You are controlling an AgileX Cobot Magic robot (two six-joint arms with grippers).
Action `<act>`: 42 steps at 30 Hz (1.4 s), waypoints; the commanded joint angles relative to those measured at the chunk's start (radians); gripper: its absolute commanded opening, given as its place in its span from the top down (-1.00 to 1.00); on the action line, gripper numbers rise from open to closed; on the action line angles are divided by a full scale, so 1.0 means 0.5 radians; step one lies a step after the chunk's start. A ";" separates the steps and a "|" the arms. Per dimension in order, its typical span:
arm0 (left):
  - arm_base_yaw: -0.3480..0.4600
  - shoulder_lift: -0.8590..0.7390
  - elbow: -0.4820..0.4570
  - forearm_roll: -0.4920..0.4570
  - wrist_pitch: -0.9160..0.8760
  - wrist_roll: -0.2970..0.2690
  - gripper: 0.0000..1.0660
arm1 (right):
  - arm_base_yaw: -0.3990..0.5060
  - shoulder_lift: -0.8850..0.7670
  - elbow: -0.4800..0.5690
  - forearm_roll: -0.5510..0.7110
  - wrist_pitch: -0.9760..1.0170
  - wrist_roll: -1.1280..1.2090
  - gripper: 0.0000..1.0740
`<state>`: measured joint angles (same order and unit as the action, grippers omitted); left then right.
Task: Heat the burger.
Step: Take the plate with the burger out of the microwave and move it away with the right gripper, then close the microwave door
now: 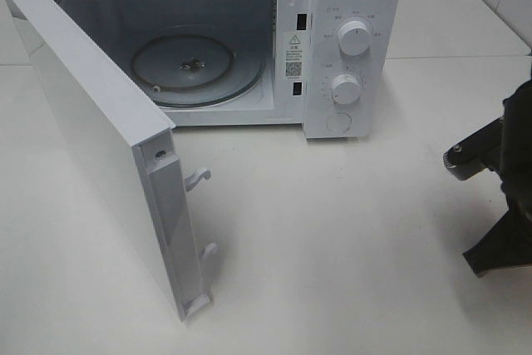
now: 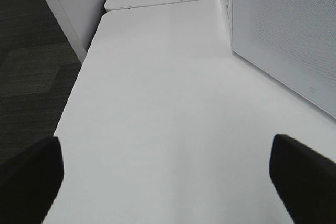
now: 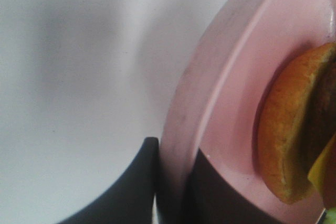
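**Inspector:** White tabletop (image 1: 332,247), tiled wall behind. Microwave (image 1: 349,6) stands at the back, its door (image 1: 91,147) swung fully open toward the left, glass turntable (image 1: 191,68) bare inside. My reading: the cavity has been left open to receive the food.

**Assistant:** And the burger (image 3: 286,135)?

**Inspector:** Found only in the right wrist view. It sits on a pink plate (image 3: 226,93), bun edge, a dark strip of patty and a sliver of yellow cheese showing. The right gripper (image 3: 170,187) is pinching the plate's rim, one finger on each face of it (a sensible hold, I judge, since it carries the food without touching it).

**Assistant:** Is the plate on the table or lifted?

**Inspector:** Cannot tell. In the high view the right arm (image 1: 503,197) is cut off at the frame edge, and plate and burger fall outside it.

**Assistant:** The left side?

**Inspector:** The left gripper (image 2: 168,182) is spread wide, holding nothing, over bare table beside the door's outer face. It does not appear in the high view. Most of the burger is cropped, so its condition is unconfirmed.
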<state>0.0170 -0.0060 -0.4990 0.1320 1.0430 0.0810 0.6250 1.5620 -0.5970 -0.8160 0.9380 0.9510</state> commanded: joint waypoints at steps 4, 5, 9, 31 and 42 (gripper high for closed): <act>-0.002 -0.034 0.002 -0.008 -0.024 -0.004 -0.88 | -0.014 0.202 -0.012 -0.218 0.004 0.256 0.91; -0.002 -0.034 0.002 -0.008 -0.024 -0.004 -0.88 | -0.014 0.202 -0.012 -0.218 0.004 0.256 0.91; -0.002 -0.034 0.002 -0.008 -0.024 -0.004 -0.88 | -0.014 0.284 -0.012 -0.258 -0.032 0.348 0.89; -0.002 -0.034 0.002 -0.008 -0.024 -0.004 -0.88 | -0.054 0.550 -0.014 -0.218 -0.186 0.428 0.55; -0.002 -0.034 0.002 -0.008 -0.024 -0.004 -0.88 | -0.054 0.114 -0.016 -0.082 -0.208 0.174 0.16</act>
<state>0.0170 -0.0060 -0.4990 0.1320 1.0430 0.0810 0.6010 1.6630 -0.6020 -0.8660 0.8240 1.0700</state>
